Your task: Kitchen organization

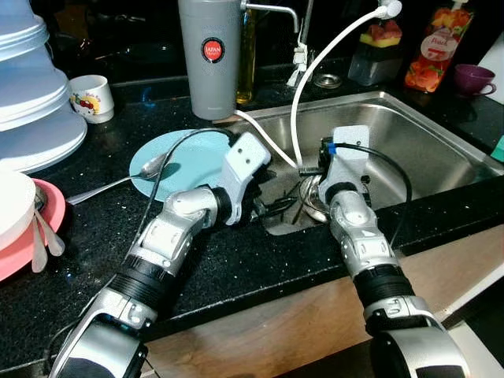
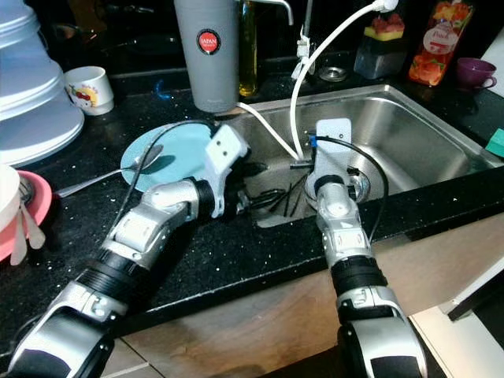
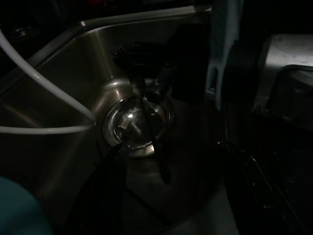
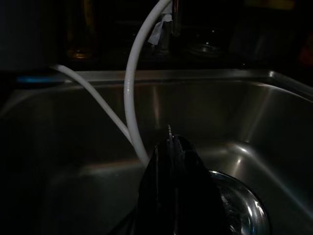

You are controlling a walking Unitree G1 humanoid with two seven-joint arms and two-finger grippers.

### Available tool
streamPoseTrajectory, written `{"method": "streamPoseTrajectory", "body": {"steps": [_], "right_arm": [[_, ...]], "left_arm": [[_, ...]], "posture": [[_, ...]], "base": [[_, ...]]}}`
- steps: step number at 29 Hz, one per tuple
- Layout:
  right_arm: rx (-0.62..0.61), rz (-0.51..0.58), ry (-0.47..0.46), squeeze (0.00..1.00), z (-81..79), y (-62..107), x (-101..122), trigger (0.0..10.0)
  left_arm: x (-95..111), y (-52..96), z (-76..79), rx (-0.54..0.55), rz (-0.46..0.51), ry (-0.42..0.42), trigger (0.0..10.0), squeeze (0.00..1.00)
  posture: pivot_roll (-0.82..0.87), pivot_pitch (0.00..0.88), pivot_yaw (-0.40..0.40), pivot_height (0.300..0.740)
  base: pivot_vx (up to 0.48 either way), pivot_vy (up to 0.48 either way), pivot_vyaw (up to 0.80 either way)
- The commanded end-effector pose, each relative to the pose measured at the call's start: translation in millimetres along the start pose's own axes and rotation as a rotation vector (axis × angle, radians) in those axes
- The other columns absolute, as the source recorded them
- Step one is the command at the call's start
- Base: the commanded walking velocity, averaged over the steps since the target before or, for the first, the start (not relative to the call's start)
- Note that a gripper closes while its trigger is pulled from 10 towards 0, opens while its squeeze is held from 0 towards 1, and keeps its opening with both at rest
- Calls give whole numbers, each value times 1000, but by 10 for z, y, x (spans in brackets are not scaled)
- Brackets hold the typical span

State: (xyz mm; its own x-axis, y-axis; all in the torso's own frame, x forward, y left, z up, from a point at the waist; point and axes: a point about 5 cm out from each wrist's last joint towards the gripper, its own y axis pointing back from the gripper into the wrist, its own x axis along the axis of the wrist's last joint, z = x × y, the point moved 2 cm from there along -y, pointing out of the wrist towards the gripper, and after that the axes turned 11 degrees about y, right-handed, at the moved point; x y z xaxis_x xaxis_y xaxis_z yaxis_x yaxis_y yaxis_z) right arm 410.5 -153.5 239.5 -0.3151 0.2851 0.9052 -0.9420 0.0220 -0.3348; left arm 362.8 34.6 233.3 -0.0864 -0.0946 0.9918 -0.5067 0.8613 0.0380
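Both arms reach down into the stainless sink (image 1: 429, 146). My left gripper (image 1: 283, 209) hangs low over the sink floor beside a metal bowl, its black fingers spread with nothing between them. In the right wrist view, my right gripper (image 4: 168, 142) has its fingers pressed together into one point just above the metal bowl, close to the white hose (image 4: 134, 107). On the black counter left of the sink lies a light blue plate (image 1: 181, 161) with a metal spoon (image 1: 118, 183) resting on its edge.
A grey flask (image 1: 209, 59) and a white cup (image 1: 90, 97) stand behind the plate. Stacked pale dishes (image 1: 31, 110) and a pink plate (image 1: 20, 244) sit at far left. Behind the sink are a juice bottle (image 1: 435, 47), a purple cup (image 1: 472, 77) and the tap.
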Motion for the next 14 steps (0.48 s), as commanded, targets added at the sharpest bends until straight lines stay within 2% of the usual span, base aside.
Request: {"method": "streamPoseTrajectory", "body": {"steps": [1,2,5,6,9,13,14], "right_arm": [[-7,23,7,94,21,-21,38,10000],[-9,23,-5,1000,29,-27,40,10000],[-14,14,-23,1000,44,-57,49,10000],[-20,12,-29,0,53,-71,62,10000],[-30,19,-83,0,80,-107,122,10000],[-31,25,-109,0,86,-121,154,10000],[-12,38,-155,0,69,-136,216,10000]], "left_arm": [[14,-7,-11,-6,-12,-31,10000,0],[25,-3,-26,1,-10,-40,10000,0],[78,28,-104,45,-1,-72,10000,0],[111,41,-136,67,10,-84,10000,0],[229,87,-232,148,51,-121,10000,0],[280,118,-282,191,68,-140,10000,0],[381,215,-415,303,96,-158,10000,0]], "posture": [[-32,108,42,740],[-32,108,42,740],[-28,99,37,740],[-26,95,34,740],[-21,90,29,740],[-18,85,26,740],[-20,83,27,740]], "base": [[0,0,0],[0,0,0],[0,0,0],[0,0,0],[0,0,0],[0,0,0],[0,0,0]]}}
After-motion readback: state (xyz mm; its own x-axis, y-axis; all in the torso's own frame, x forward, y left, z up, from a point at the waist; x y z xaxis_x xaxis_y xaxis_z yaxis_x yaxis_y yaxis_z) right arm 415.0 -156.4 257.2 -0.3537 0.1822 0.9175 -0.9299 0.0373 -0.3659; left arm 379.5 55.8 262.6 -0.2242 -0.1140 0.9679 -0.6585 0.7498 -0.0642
